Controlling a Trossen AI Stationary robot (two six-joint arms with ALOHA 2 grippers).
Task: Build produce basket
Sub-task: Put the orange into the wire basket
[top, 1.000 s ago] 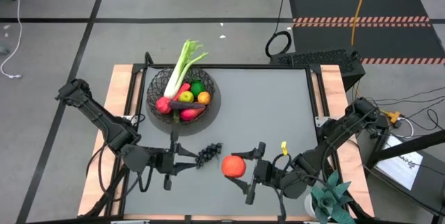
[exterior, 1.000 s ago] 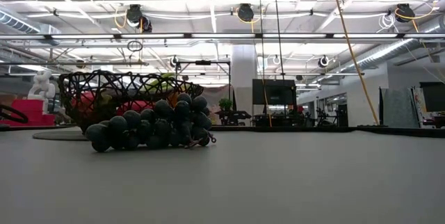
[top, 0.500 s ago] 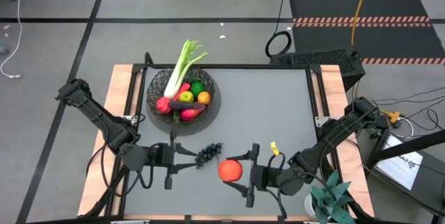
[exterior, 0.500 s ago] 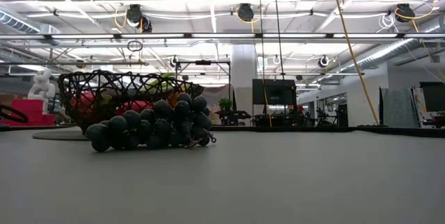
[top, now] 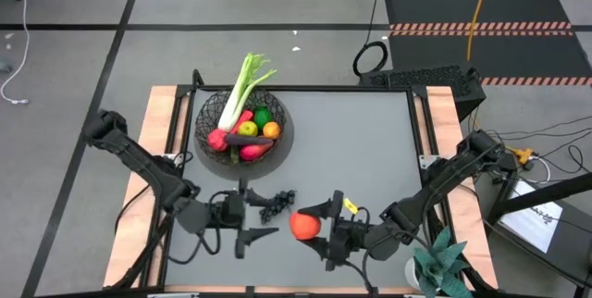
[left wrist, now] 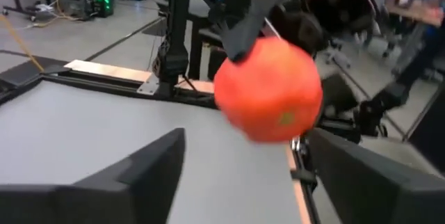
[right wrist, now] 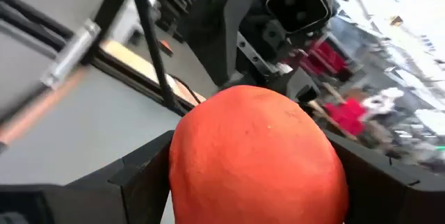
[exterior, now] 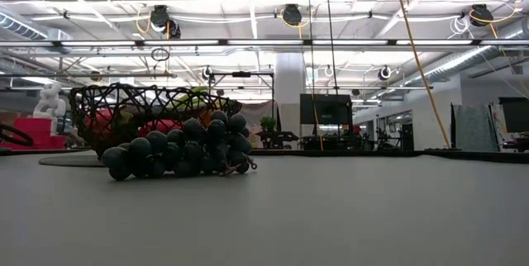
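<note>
- One orange-red round fruit [top: 304, 225] sits clamped between my right gripper [top: 317, 226] fingers, high over the table's near half.
- Purple grapes [top: 276, 204] lie on the grey table [top: 370, 150], just beyond my left gripper [top: 260, 212], whose fingers stand apart, holding nothing.
- Farther off, the wire basket [top: 211, 112] holds leek [top: 242, 80], apple, lime, eggplant.

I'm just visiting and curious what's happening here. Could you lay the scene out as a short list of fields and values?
basket: black wire basket at the table's far left, already holding a leek, lime, apple and other toy produce
grapes: dark bunch lying on the table, near side
orange fruit: round fruit gripped by the right gripper
left gripper: open, beside the grapes, holding nothing
still to pack: grapes and the orange fruit
</note>
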